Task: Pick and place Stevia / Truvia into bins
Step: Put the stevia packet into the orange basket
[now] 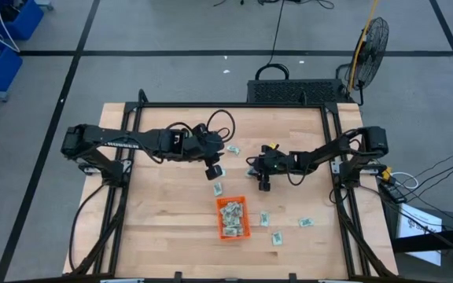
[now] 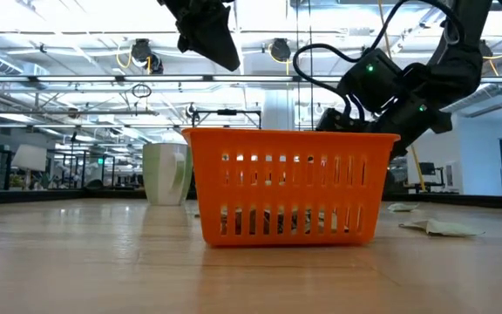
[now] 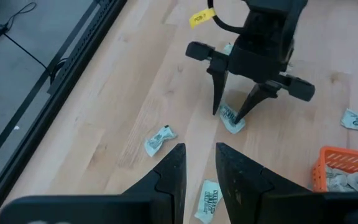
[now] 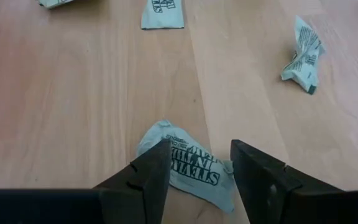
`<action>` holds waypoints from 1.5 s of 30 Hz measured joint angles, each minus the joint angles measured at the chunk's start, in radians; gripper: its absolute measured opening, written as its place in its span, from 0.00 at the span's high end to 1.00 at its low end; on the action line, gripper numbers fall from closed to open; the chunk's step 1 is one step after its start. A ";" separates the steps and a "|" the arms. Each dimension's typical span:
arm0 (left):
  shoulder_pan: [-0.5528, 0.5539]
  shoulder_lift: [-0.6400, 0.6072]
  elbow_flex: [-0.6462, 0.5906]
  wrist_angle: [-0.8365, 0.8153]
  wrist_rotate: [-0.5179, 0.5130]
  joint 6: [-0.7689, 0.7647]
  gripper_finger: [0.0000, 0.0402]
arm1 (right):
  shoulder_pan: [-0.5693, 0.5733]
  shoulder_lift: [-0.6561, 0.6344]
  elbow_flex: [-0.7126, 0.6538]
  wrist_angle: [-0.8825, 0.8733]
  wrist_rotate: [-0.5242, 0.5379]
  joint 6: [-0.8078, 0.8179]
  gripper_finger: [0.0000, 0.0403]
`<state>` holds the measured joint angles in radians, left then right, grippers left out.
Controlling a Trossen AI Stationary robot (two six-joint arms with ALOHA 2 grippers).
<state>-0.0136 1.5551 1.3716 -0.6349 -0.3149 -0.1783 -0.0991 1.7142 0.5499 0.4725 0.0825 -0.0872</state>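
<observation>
The orange tray [image 1: 232, 218] sits toward the table's near side and holds several pale green Stevia sachets [image 3: 344, 177]. More sachets lie loose on the wood around it [image 1: 219, 189] [image 1: 306, 222] [image 3: 159, 138]. My right gripper [image 4: 197, 177] is open and reaches down at the table just beyond the tray, its fingers on either side of one crumpled sachet [image 4: 194, 163]. The left wrist view shows this from the front, with the right gripper [image 3: 232, 111] over that sachet [image 3: 231, 119]. My left gripper [image 3: 199, 163] is open and empty, hovering above the table [image 1: 214, 171] near the right gripper. My right gripper comes from above, pointing down, and stands open astride the crumpled sachet, which lies flat on the wood. One fingertip [image 3: 241, 115] is at the sachet's edge [image 3: 235, 124]. I cannot tell whether it touches the paper.
Loose sachets lie to the right of the tray [image 1: 264, 218] [image 1: 277, 238] and farther back [image 1: 233, 149]. In the low view the tray [image 2: 290, 187] stands in front, with a pale cup-like object [image 2: 166, 173] behind it. Bare wood stretches to the table's left.
</observation>
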 joint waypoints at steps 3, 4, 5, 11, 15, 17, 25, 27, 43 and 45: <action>-0.001 0.000 0.000 -0.005 0.002 0.000 0.78 | 0.000 -0.006 0.000 -0.003 -0.005 0.000 0.63; -0.001 0.000 0.000 -0.007 0.002 0.000 0.78 | 0.000 -0.007 0.000 -0.005 -0.006 0.000 0.65; -0.001 0.000 0.000 -0.007 0.002 0.000 0.78 | 0.000 -0.008 0.000 -0.006 -0.006 0.000 0.67; 0.000 0.000 0.000 -0.011 0.002 0.000 0.78 | 0.001 -0.008 -0.003 0.009 -0.011 -0.002 0.83; 0.000 0.000 0.000 -0.025 0.002 -0.008 0.78 | 0.017 -0.016 -0.005 0.059 -0.005 0.002 0.94; 0.000 0.000 0.000 -0.051 0.000 -0.009 0.78 | 0.034 -0.033 -0.008 0.082 -0.003 -0.007 0.98; 0.000 0.000 0.000 -0.152 -0.006 -0.042 0.78 | 0.153 -0.245 -0.006 0.123 -0.007 -0.040 0.97; 0.000 0.000 0.000 -0.156 -0.015 -0.039 0.78 | 0.190 -0.299 -0.005 0.135 -0.045 -0.036 0.98; 0.015 0.000 0.000 -0.116 -0.089 -0.043 0.78 | 0.409 -0.033 0.214 0.220 -0.226 0.052 0.95; 0.012 0.000 0.000 -0.116 -0.073 -0.059 0.78 | 0.405 0.014 0.240 0.203 -0.184 0.052 0.95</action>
<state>-0.0013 1.5551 1.3716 -0.7510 -0.3879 -0.2378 0.3060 1.7280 0.7898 0.6759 -0.1013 -0.0356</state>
